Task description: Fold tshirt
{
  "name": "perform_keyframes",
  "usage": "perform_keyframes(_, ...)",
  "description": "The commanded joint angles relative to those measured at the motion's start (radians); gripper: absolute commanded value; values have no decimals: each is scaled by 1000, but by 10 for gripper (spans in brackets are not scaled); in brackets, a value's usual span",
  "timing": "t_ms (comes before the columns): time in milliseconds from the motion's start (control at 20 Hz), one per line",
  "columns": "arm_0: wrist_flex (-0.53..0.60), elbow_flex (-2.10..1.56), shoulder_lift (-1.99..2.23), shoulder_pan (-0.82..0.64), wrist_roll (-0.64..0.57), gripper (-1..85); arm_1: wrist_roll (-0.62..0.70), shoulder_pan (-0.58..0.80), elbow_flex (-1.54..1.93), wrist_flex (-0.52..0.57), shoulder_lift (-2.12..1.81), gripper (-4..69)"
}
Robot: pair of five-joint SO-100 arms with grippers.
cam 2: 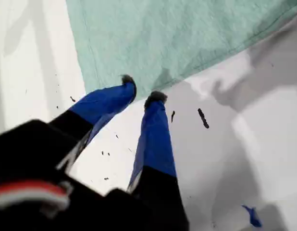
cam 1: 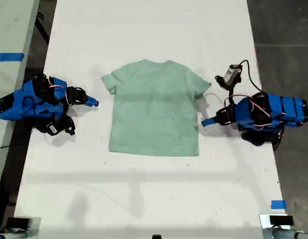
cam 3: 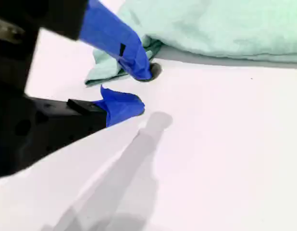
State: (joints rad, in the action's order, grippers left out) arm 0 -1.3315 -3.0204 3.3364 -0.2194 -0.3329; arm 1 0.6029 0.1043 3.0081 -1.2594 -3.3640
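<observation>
The fingers (cam 2: 155, 130) of my first gripper (cam 2: 142, 90) stand narrowly apart, holding nothing, their tips at the edge of the small pale mint-green cloth tshirt (cam 1: 155, 107). It lies flat mid-way across the white worktop (cam 1: 144, 30). My second gripper (cam 3: 139, 89), at the exterior view's left, has its fingers parted wider and empty, near a sleeve.

White table (cam 1: 154, 30), dark floor (cam 1: 283, 30) at the exterior view's right, blue tape (cam 1: 277, 204) near the table's corner, another tape strip (cam 1: 8, 57) on a pale surface (cam 1: 14, 25) at the left
</observation>
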Motion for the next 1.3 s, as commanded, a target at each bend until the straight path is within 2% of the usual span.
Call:
perform_keyframes(0, 118, 8, -8, 235, 334, 1, -1075, 103, -3, 35, -6, -10)
perform_keyframes(700, 120, 8, -8, 233, 348, 1, -1101, 95, -3, 35, -6, -10)
perform_keyframes(750, 121, 8, -8, 222, 348, 1, -1083, 92, -3, 35, -6, -10)
perform_keyframes(850, 109, 9, -8, 206, 348, 1, -951, 83, -3, 35, -6, -10)
perform_keyframes(1000, 132, 20, -8, 198, 348, 1, -884, 55, -43, 20, -6, -10)
perform_keyframes(1250, 86, 100, -37, 166, 353, 1, -764, 52, -166, 11, 28, -10)
